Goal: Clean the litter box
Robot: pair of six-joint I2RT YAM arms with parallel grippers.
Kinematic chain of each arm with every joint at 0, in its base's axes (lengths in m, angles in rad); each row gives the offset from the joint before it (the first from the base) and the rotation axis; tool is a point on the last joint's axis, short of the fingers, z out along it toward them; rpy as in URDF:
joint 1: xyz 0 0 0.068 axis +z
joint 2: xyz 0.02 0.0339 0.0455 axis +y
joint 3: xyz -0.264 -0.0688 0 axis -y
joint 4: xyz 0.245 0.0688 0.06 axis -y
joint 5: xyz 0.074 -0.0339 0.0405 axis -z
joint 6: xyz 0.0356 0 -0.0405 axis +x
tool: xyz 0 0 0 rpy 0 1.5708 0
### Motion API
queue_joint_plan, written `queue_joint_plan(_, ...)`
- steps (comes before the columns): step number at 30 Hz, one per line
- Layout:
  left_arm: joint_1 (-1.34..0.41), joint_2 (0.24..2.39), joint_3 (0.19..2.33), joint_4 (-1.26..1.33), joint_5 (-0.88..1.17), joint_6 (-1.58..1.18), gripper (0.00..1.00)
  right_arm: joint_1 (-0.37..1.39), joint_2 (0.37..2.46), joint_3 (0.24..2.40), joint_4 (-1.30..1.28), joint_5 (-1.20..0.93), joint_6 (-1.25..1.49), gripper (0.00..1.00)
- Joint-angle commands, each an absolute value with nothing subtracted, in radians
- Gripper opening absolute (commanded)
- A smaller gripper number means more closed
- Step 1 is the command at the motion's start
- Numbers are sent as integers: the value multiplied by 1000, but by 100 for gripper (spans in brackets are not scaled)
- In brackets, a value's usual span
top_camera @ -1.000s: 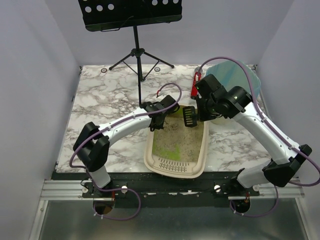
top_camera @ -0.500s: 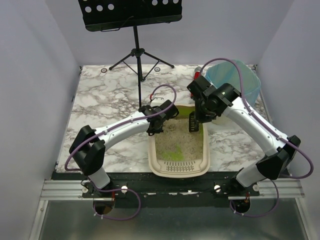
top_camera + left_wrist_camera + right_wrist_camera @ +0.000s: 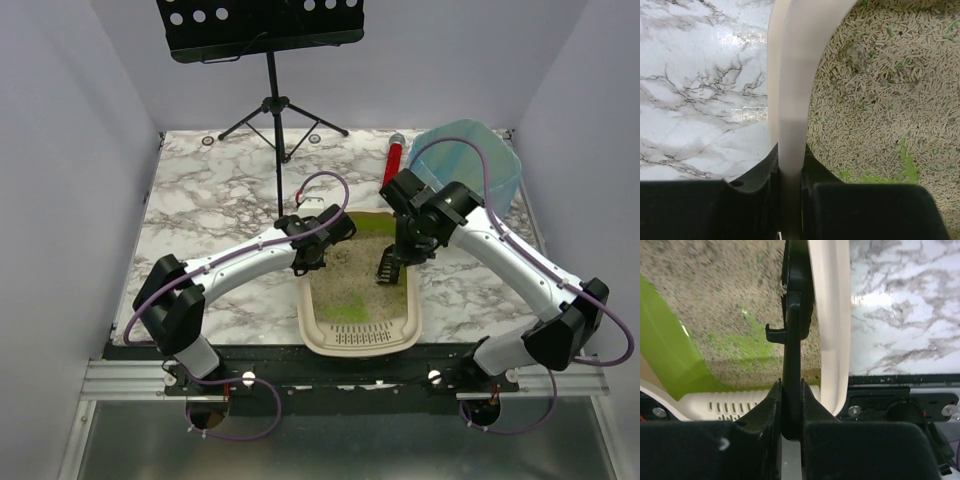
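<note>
The litter box [image 3: 306, 312] lies at the table's near middle, a beige tray with a green inner rim, tan granules [image 3: 352, 280] and a slotted grille [image 3: 362, 337] at its near end. My left gripper [image 3: 312, 251] is shut on the box's left rim [image 3: 790, 95], and granules [image 3: 875, 100] show to the right of it. My right gripper [image 3: 405, 245] is shut on a black slotted scoop [image 3: 387, 266], which it holds edge-on over the box's right side. In the right wrist view the scoop [image 3: 792, 315] hangs just inside the beige right rim [image 3: 832, 315], above the granules [image 3: 725, 295].
A bin lined with a translucent blue bag [image 3: 470, 160] stands at the back right. A red cylinder [image 3: 393, 158] lies beside it. A music stand's tripod [image 3: 280, 125] stands at the back middle. The marble table [image 3: 210, 200] ends at a black rail in front.
The litter box has swung from skewed to straight, held by my left gripper. My right gripper has carried the scoop down and toward the near side, over the granules.
</note>
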State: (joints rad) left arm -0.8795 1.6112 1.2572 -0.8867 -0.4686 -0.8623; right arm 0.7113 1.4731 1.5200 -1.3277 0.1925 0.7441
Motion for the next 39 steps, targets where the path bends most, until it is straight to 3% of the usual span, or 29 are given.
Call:
queue_joint_plan(1,-885,1560,1233,-808,-453,-920,0,660,1402,1379,-1251,88,836,1)
queue_joint_plan(11,-885,1565,1223,-792,-410,-913,0,626,1284,1125,-944,6,980,1)
queue_joint_plan(32,-879,1578,1216,-744,-368,-923,0,635,1384,787,-279,-32,1071,1)
queue_joint_plan(39,-835,1556,1187,-767,-373,-957,0,643,1264,609,-71,-6,1118,1)
